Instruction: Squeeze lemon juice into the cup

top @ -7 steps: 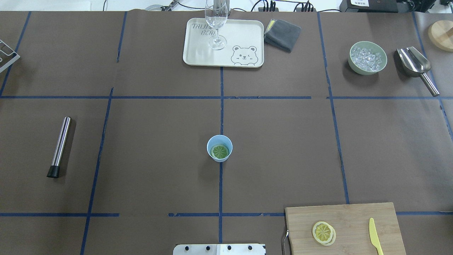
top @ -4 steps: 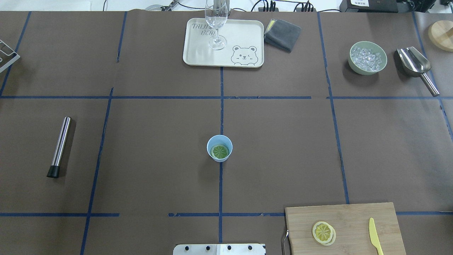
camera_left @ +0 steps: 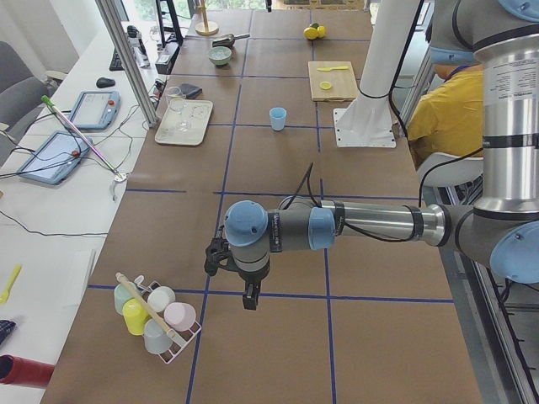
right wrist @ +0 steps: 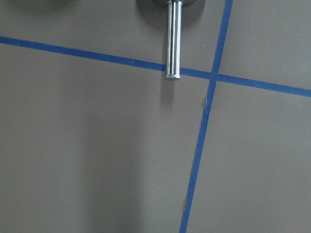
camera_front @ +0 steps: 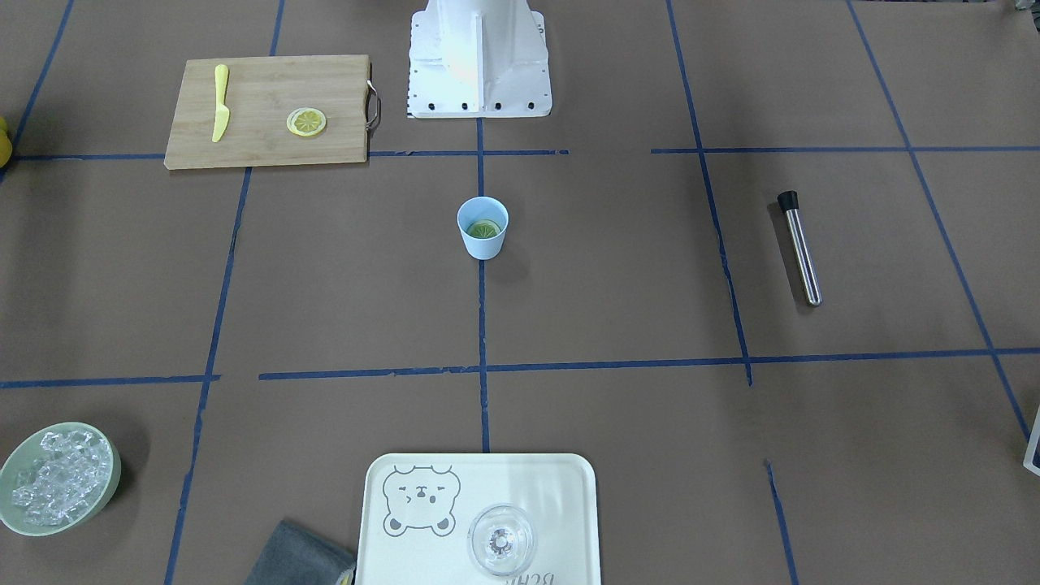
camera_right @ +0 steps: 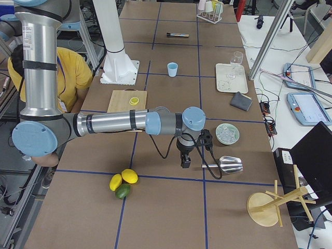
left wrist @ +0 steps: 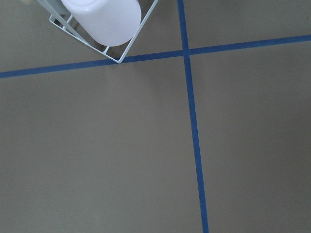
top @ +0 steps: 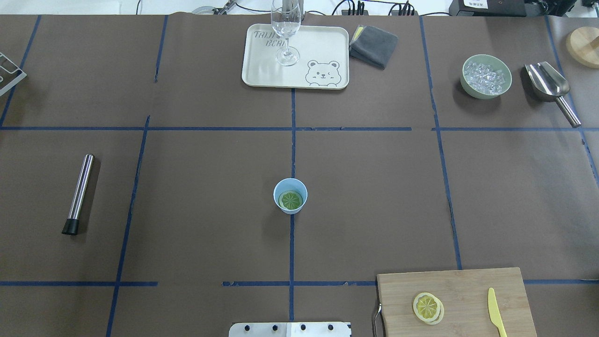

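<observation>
The light-blue cup [top: 290, 206] stands upright at the table's middle; it also shows in the front view [camera_front: 483, 242]. A greenish citrus slice [top: 290, 200] lies inside it. Two yellow lemon slices [top: 427, 306] lie overlapped on the wooden cutting board [top: 468, 285] at the near right, next to a yellow knife [top: 495, 318]. My left gripper [camera_left: 249, 301] hangs over the table far to the left, near a cup rack. My right gripper [camera_right: 184, 163] hangs far to the right, near the metal scoop. I cannot tell whether either is open or shut.
A cream tray [top: 323, 47] with a clear wine glass [top: 285, 28] stands at the back, beside a grey cloth [top: 374, 44]. A green ice bowl [top: 485, 76] and metal scoop [top: 550, 84] stand back right. A steel muddler [top: 79, 194] lies left. A cup rack [camera_left: 156, 316] stands far left.
</observation>
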Controlling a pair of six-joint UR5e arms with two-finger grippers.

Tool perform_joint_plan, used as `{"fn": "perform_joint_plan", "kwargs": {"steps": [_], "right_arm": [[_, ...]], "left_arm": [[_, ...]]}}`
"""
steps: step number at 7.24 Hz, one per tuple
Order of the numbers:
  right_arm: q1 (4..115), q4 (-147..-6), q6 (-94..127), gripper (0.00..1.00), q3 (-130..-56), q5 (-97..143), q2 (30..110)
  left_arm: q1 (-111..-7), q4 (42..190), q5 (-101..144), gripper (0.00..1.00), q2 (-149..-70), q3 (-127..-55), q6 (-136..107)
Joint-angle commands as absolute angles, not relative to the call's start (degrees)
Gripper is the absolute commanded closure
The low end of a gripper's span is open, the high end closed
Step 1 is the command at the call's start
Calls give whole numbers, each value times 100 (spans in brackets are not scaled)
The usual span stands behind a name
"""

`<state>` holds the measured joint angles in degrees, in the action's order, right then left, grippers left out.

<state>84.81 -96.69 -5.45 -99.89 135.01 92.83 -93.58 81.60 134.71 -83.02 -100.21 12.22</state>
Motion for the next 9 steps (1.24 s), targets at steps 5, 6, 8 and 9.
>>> {"fn": "perform_joint_plan", "kwargs": {"steps": [5, 6, 8, 9], "right_arm": [[8481, -9668, -554, 0, -9949, 13491, 9325], [8481, -9659, -554, 0, -9941, 13483, 9325], [8481, -9668, -554, 0, -9940, 13491, 9325], [8481, -9668, -554, 0, -9940, 13491, 9325]], "left_arm": [[-9202, 7971, 13456, 0, -8288, -9993, 1239], [-9202, 7989, 13465, 0, -8288, -9993, 1239], [-9202, 8007, 13465, 0, -8306, -9984, 1239], [-9202, 8007, 13465, 0, -8314, -9984, 1239]]}}
